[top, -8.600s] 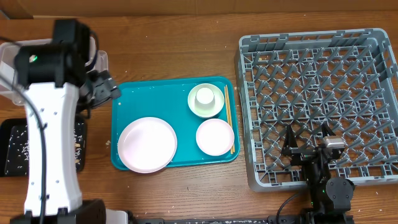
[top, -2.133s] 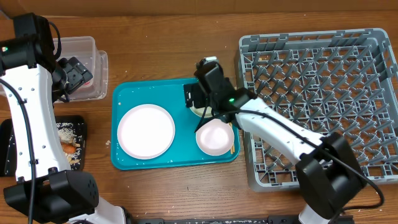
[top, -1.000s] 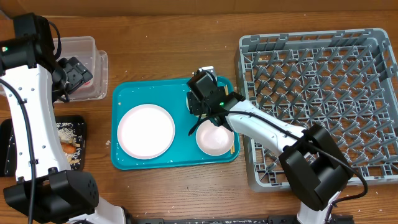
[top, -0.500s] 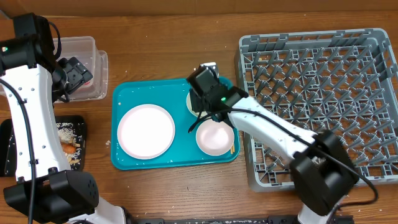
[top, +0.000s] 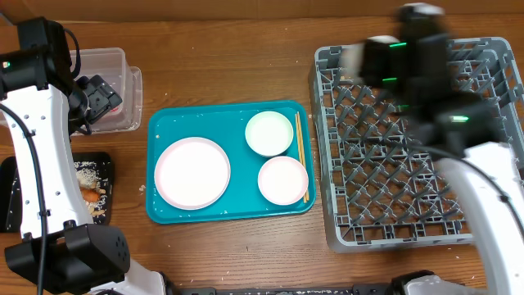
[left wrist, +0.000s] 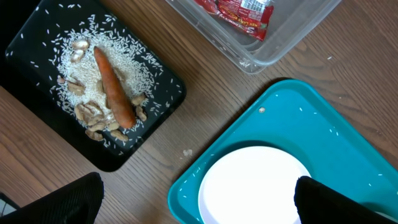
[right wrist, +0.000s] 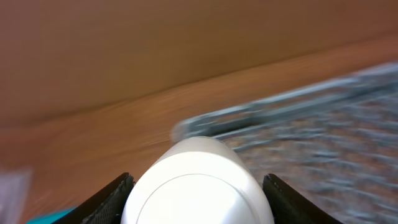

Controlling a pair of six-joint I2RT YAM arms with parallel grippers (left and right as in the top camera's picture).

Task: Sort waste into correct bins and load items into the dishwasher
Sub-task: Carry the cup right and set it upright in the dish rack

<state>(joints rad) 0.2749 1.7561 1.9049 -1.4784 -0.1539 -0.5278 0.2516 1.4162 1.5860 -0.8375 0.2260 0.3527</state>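
Note:
My right gripper (right wrist: 199,194) is shut on the small white cup (right wrist: 198,177), whose round base faces the camera between the two fingers. Overhead, the right arm (top: 409,61) is a blur above the far left part of the grey dishwasher rack (top: 491,131). On the teal tray (top: 237,116) stand the white bowl (top: 269,133), the small plate (top: 283,179), the large plate (top: 192,172) and the chopsticks (top: 300,156). My left gripper (left wrist: 199,205) is open and holds nothing, above the clear tub's front edge. The black tray (left wrist: 158,115) holds the carrot stick (left wrist: 114,87) and rice (left wrist: 74,56); the clear tub (left wrist: 267,53) holds the red wrapper (left wrist: 239,11).
The clear tub (top: 115,90) sits at the far left, with the black tray (top: 16,192) in front of it. The left arm (top: 45,164) rises over both. Bare wooden table lies between the teal tray and the rack and along the front edge.
The right gripper has lifted the cup out of the bowl and swung fast to the right, over the rack. The bowl now stands empty. The left arm has moved sideways and down a little.

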